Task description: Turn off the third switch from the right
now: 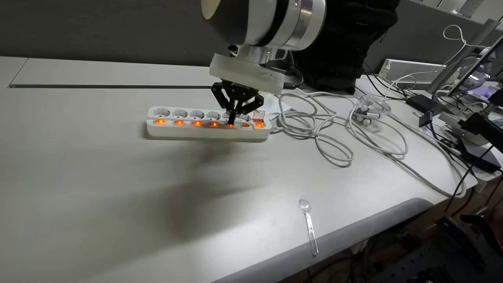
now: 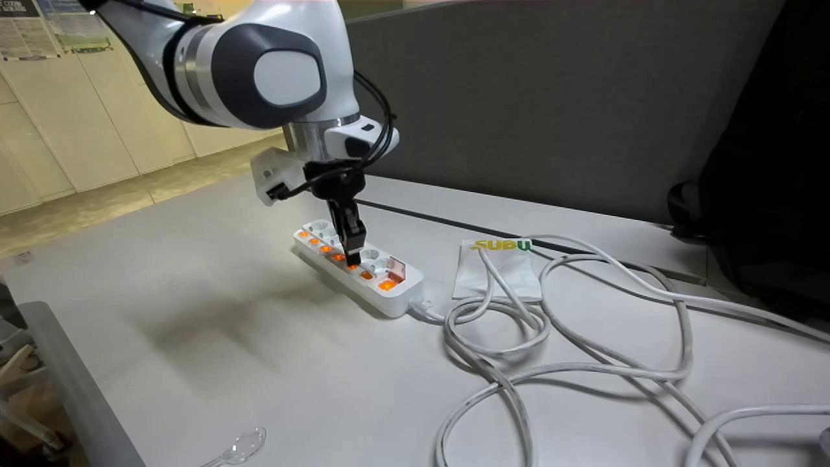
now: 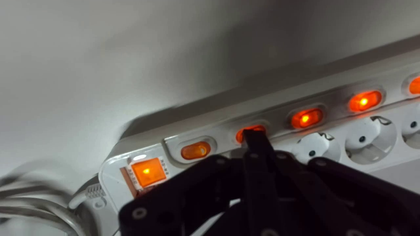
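A white power strip point(image 1: 208, 134) with a row of orange switches lies on the table; it also shows in an exterior view point(image 2: 384, 301) and the wrist view point(image 3: 210, 122). The square switch point(image 3: 148, 171) at its cable end glows. The small switch point(image 3: 196, 150) beside it looks dim. The third switch from that end point(image 3: 240, 135) glows and is partly hidden under my fingertips. The remaining switches, such as the neighbouring one point(image 3: 307, 118), glow. My gripper point(image 3: 254, 133) is shut with nothing between its fingers, pointing down; its tips appear to touch the third switch point(image 1: 230, 125).
A looped white cable point(image 1: 314, 118) runs from the strip's end; loops also show in an exterior view point(image 2: 499, 344). A white napkin point(image 2: 496, 272) lies by the cable. A clear spoon point(image 1: 308, 226) lies near the table edge. A dark partition point(image 2: 551, 117) and black backpack point(image 1: 342, 47) stand behind.
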### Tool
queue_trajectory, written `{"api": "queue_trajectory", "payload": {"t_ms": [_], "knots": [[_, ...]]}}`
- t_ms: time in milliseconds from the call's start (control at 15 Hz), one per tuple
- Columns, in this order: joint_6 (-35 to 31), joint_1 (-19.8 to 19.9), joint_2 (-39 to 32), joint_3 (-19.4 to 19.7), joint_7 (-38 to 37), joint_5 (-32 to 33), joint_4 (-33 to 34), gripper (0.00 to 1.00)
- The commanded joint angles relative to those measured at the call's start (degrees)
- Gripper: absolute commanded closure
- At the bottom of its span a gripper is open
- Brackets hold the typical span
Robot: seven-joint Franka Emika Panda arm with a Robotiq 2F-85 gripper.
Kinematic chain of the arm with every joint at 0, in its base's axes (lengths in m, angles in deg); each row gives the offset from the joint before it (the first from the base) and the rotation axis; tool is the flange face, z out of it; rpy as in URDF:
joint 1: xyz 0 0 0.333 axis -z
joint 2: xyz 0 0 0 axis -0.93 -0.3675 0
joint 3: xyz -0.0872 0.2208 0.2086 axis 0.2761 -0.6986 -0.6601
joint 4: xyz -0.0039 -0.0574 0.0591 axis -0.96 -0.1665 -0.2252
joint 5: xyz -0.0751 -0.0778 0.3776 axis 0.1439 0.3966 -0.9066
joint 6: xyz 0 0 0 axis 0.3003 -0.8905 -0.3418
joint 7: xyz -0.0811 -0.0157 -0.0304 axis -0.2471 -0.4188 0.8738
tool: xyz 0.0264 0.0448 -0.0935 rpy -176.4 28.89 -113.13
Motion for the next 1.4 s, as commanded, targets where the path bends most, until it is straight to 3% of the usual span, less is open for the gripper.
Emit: {"api": "queue_trajectory", "payload": {"t_ms": [0,467,1333], "knots": [[4.17,1.59,-0.17,-1.16,7.44,-0.32,0.10,1.00],[3.02,0.05,0.25,0.15,7.84,0.92,0.42,1.00],[0.29,-5.94,5.72,5.17,2.88,8.35,-5.40,1.00]]}}
